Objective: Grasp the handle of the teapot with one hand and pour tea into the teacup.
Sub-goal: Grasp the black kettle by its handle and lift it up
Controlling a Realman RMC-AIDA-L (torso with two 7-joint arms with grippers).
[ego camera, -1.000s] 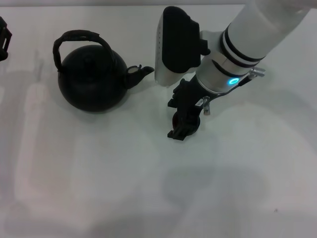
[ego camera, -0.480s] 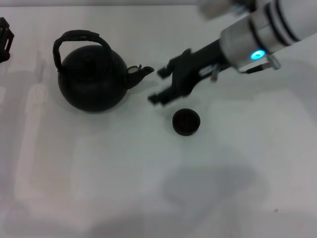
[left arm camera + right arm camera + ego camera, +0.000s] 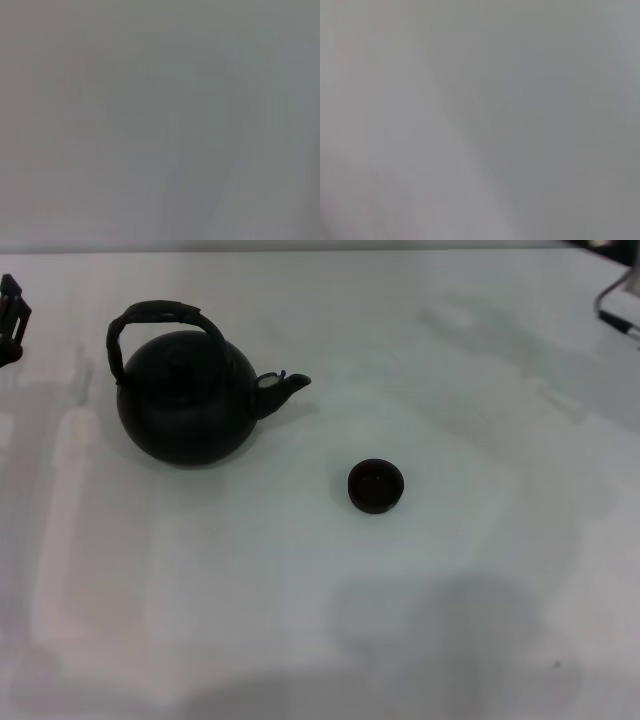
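The black round-bellied teapot (image 3: 185,395) stands upright on the white table at the left in the head view, its stubby spout (image 3: 285,388) pointing right toward the teacup. Its rough arched handle (image 3: 155,315) rises over the lid, with nothing holding it. The tiny black teacup (image 3: 376,486) stands alone right of the teapot and nearer to me. A dark part of my left gripper (image 3: 8,315) shows at the far left edge, well clear of the teapot. My right gripper is out of view; only a bit of that arm (image 3: 620,295) shows at the top right corner. Both wrist views show only blank grey surface.
The white table (image 3: 320,620) fills the head view. Soft shadows lie on it near the front edge and at the upper right. No other objects show.
My right gripper, which stood at the teacup a second ago, has lifted and drawn back up and to the right, out of the head view. The teacup is now uncovered; the teapot has not moved.
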